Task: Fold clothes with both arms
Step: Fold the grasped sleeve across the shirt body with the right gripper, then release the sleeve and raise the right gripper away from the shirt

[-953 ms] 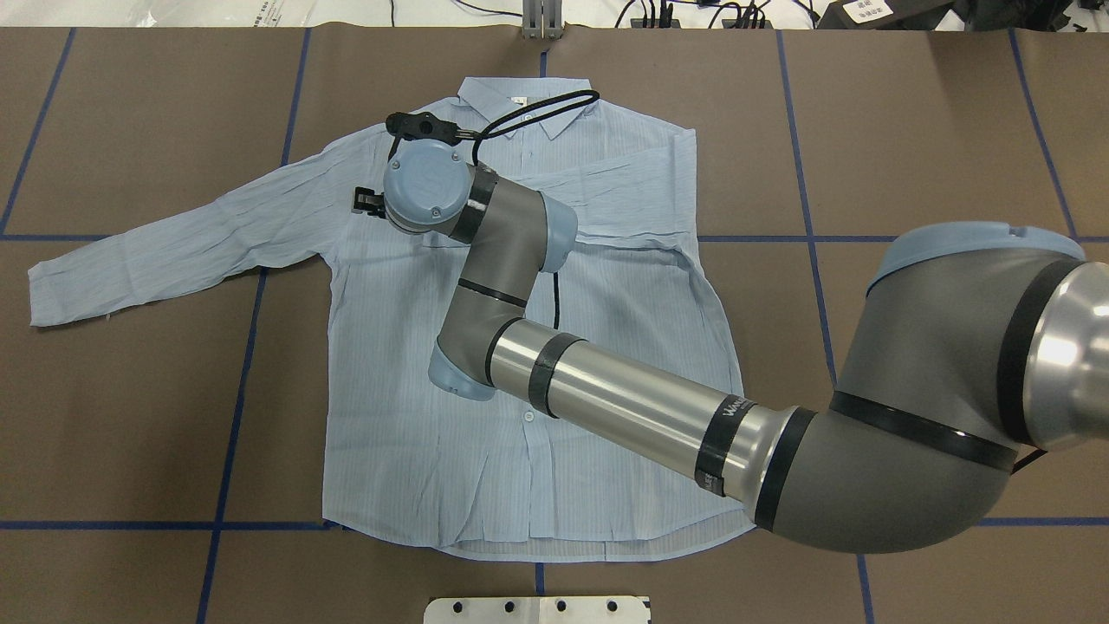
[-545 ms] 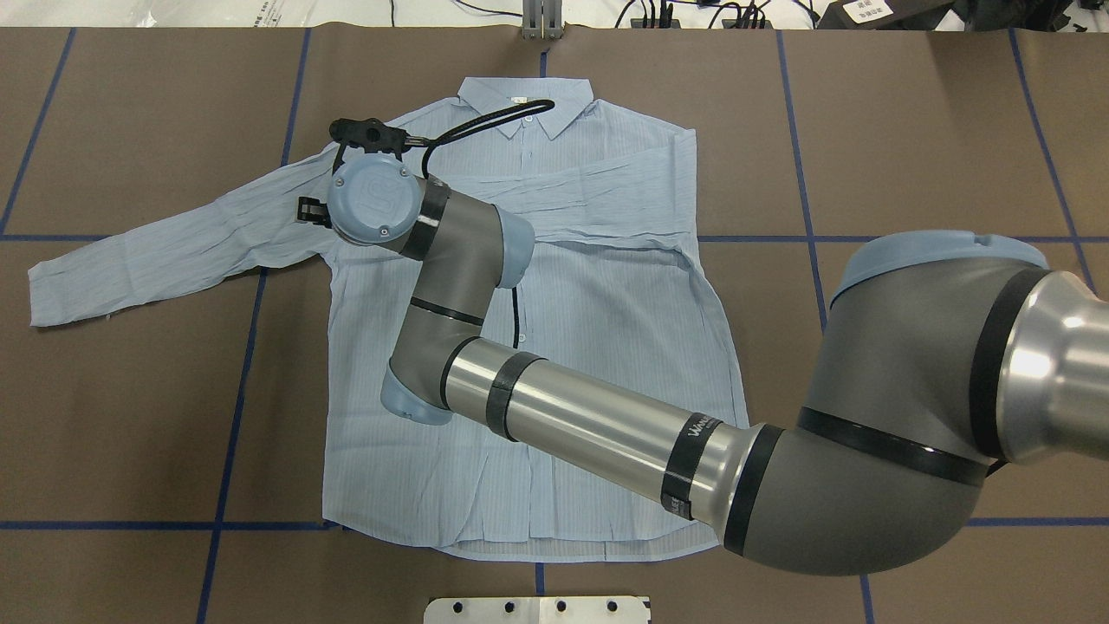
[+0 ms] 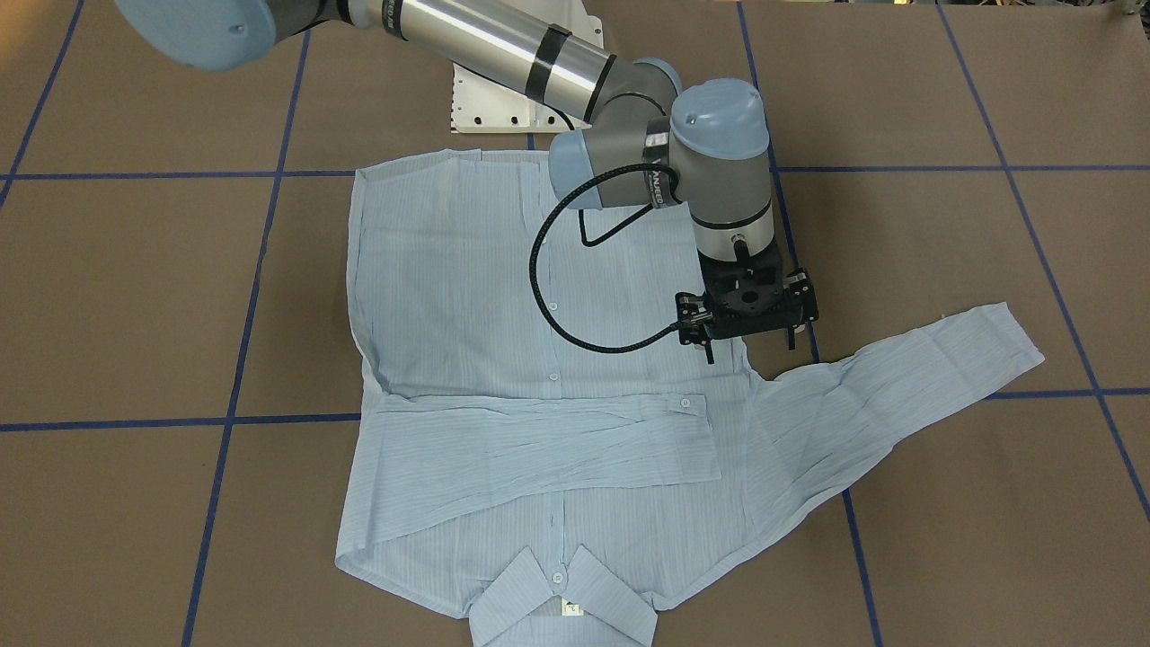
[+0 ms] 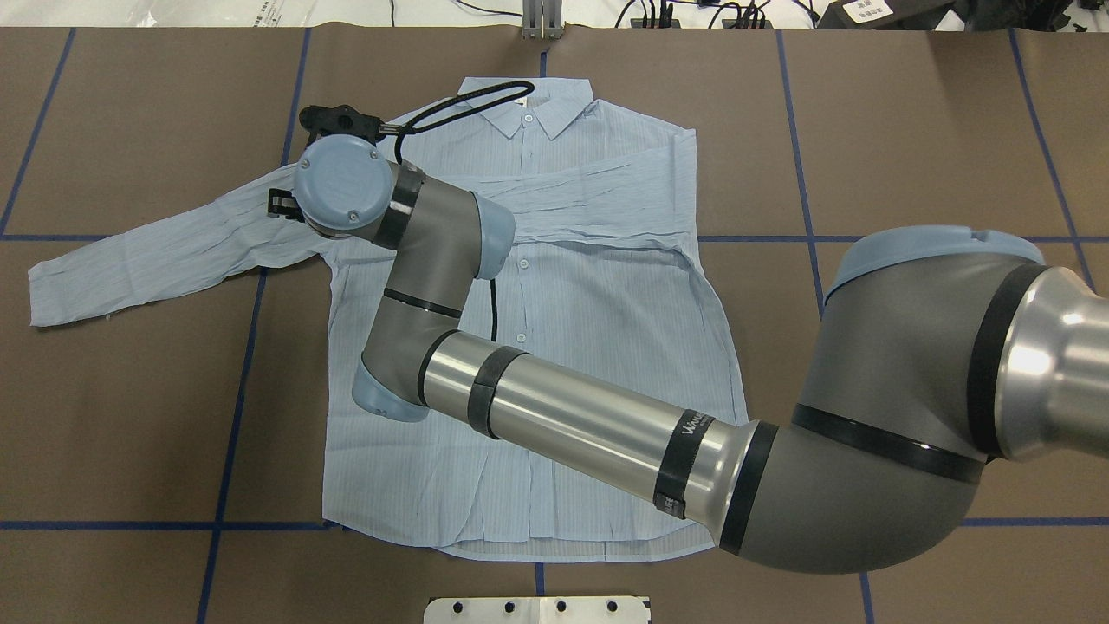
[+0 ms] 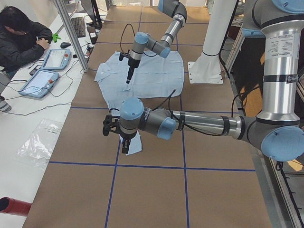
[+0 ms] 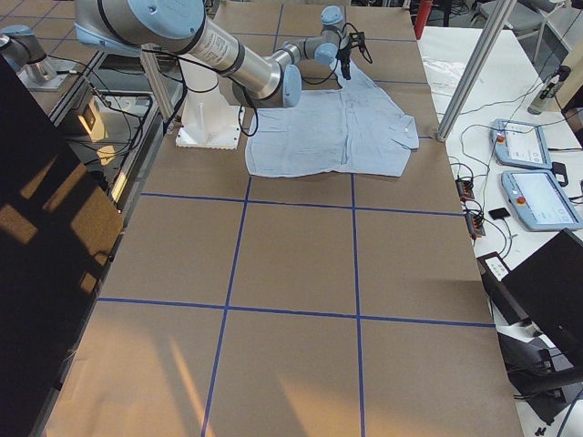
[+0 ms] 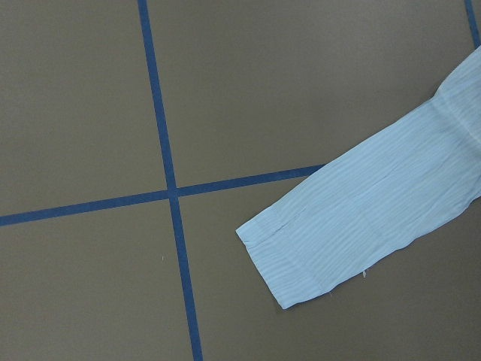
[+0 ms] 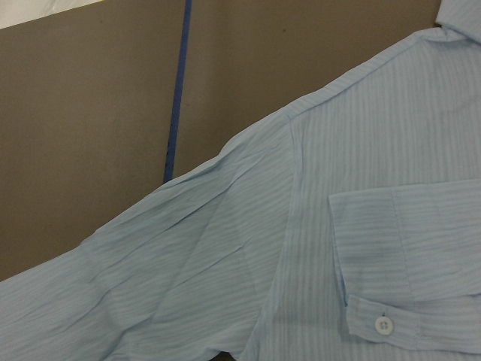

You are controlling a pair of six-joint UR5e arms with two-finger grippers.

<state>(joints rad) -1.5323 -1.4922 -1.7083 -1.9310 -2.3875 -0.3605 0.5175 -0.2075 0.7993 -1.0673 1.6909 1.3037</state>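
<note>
"Hovering the right claw [image 3: 750,349] with its fingers spread wide and nothing between them. The shirt [image 3: 467,296] lies flat and buttoned on the table [image 3: 135,296] directly under it, near where a sleeve joins the body."

"Where are the sleeves from there?"

"The loose sleeve [image 3: 898,377] runs straight out from under the claw, away from the shirt's body. The folded sleeve [image 3: 539,440] lies across the chest, its buttoned cuff [image 8: 406,256] just beside the claw on the collar side."

"And your left claw [image 5: 124,146]?"

"I see it only from the table's end, up near the far cuff [image 7: 285,263]. It is spread wide."

"What worries you?"

"A few things, as I judge it. The cloth is thin, so a pinch here could take the front panel along with the sleeve and pull the body askew. The buttoned cuff is so near that any drag toward the collar could undo that fold. The black cable [image 3: 535,270] loops out beside the claw over the chest, and if it sags it could rumple the cloth. And if my two claws lift unevenly, I expect the sleeve to twist."
</note>
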